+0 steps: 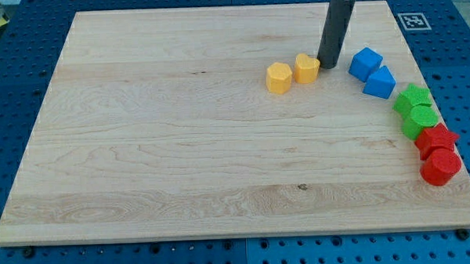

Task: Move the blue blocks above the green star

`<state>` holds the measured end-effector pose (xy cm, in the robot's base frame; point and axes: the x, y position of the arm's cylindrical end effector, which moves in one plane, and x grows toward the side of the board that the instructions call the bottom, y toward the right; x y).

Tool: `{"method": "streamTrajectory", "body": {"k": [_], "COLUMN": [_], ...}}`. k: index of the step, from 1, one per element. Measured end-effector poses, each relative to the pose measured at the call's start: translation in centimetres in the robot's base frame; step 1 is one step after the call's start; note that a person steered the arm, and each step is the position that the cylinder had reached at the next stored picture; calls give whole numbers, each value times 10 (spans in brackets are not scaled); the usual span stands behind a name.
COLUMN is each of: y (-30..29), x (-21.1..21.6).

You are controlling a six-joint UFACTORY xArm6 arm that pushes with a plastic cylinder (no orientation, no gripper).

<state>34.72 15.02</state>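
Two blue blocks sit at the view's right: a blue cube (365, 63) and, just below and right of it, a blue triangular block (380, 83). Below them lie two green blocks, the upper one a green star (412, 100), the lower a green rounded block (419, 121); which one is the star is hard to tell. My tip (327, 65) stands on the board between the right yellow block (306, 68) and the blue cube, close beside the yellow block's right edge.
A second yellow block (279, 78) sits close to the first on its left. Two red blocks (436, 139) (441, 167) lie below the green ones near the wooden board's (181, 149) right edge. A marker tag (410, 20) is at the top right corner.
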Motion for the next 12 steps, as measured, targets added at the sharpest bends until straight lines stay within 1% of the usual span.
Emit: {"method": "streamTrajectory", "body": {"k": [2, 4, 5, 6, 7, 9, 12], "y": [34, 83, 94, 68, 27, 20, 21], "x": [-4, -4, -7, -26, -16, 51, 70]}}
